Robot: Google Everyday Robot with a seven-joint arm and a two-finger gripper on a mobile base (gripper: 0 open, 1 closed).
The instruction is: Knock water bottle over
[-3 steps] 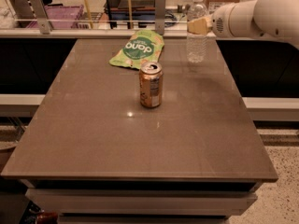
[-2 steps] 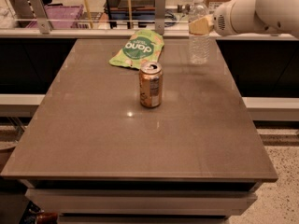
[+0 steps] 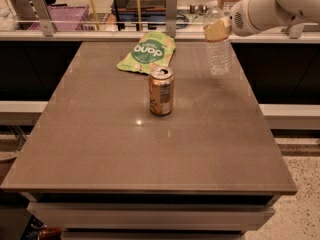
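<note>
Upright water bottle (image 3: pixel 219 51) far right of table (image 3: pixel 150 154) — gripper (image 3: pixel 228 25) beside its label, open or closed can't tell

Office/lab-type space: counter (image 3: pixel 100 149) w/ glass partition (image 3: pixel 107 20), purple bin (image 3: pixel 62 15) behind
</note>
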